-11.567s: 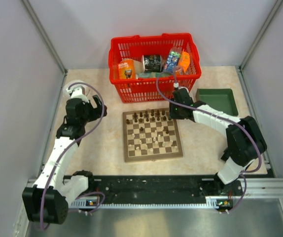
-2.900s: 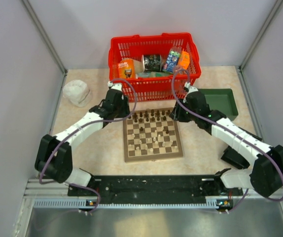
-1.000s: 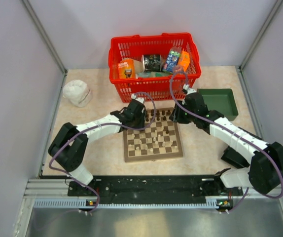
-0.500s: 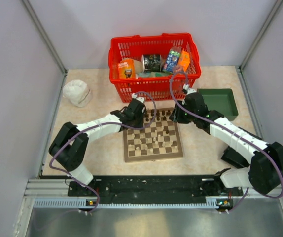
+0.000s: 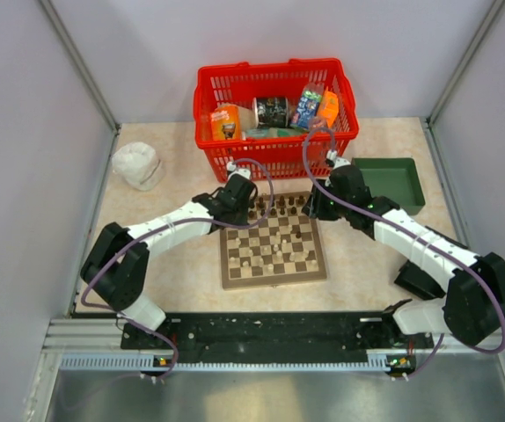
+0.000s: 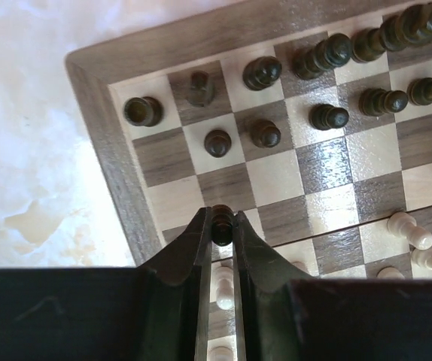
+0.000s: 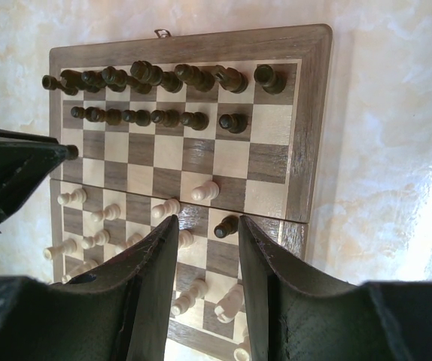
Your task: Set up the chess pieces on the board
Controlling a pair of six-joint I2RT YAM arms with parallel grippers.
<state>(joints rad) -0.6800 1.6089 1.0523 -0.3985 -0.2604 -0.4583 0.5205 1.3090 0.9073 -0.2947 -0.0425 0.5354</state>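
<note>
The board (image 5: 274, 279) lies mid-table, with dark chess pieces (image 5: 274, 207) along its far rows and pale ones (image 5: 270, 255) nearer me. My left gripper (image 5: 249, 204) is over the board's far left corner. In the left wrist view it (image 6: 222, 222) is shut on a dark pawn (image 6: 222, 226), pinched at the fingertips above the squares near the board's border (image 6: 95, 98). My right gripper (image 5: 310, 207) hovers at the far right corner. In its wrist view it (image 7: 207, 227) is open and holds nothing. A stray dark pawn (image 7: 226, 226) stands below it among pale pieces (image 7: 205, 191).
A red basket (image 5: 210, 88) of packaged goods stands just behind the board. A green tray (image 5: 415, 186) sits at the back right. A white crumpled lump (image 5: 136, 164) lies at the back left.
My left gripper has moved right and down over the board and shut on the dark pawn. The right arm has risen and shifted a little.
</note>
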